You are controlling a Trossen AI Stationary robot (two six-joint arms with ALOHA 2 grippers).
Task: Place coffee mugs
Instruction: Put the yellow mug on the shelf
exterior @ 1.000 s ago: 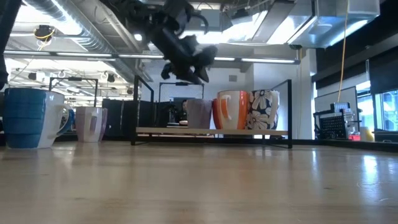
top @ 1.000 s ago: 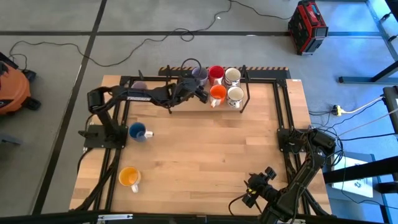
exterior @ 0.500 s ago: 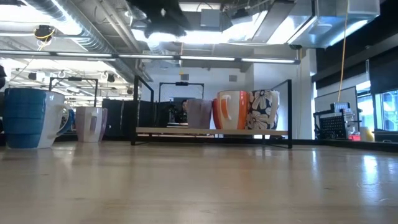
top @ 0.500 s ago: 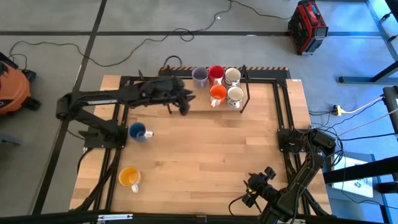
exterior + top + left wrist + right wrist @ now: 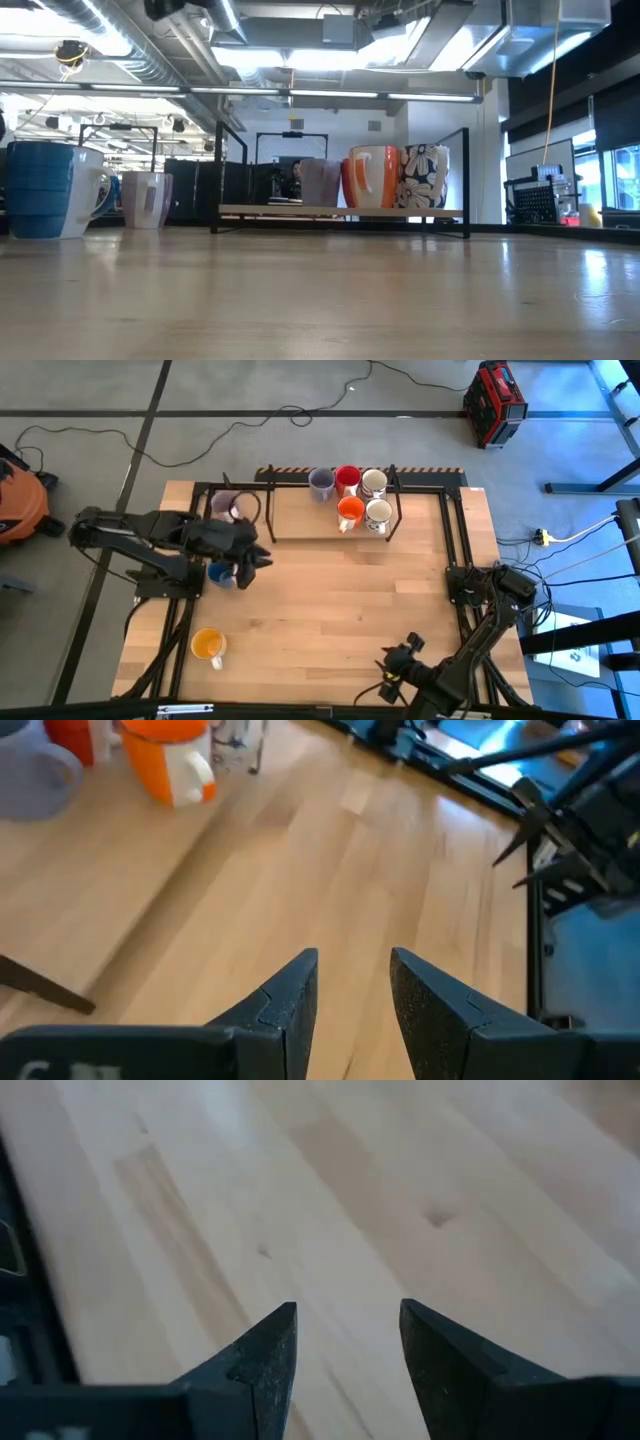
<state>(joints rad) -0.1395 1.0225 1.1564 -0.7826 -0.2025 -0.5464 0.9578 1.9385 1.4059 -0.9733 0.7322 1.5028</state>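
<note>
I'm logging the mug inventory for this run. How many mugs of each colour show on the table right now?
Lilac-purple mugs: 2
White/cream mugs: 2
Red mug: 1
Orange mug: 1
Blue mug: 1
Yellow-orange mug: 1
Total: 8

Two dark jointed arms, black wedge-shaped fingers (image 5: 290, 1000)

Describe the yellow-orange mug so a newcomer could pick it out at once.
Start at the wooden table seen from above and go to its near left corner, on the left arm's side. The yellow-orange mug stands there alone on bare wood, its pale handle pointing toward the table's near edge. The other orange mug is a deeper orange and sits in the cluster on the far rack.
</note>
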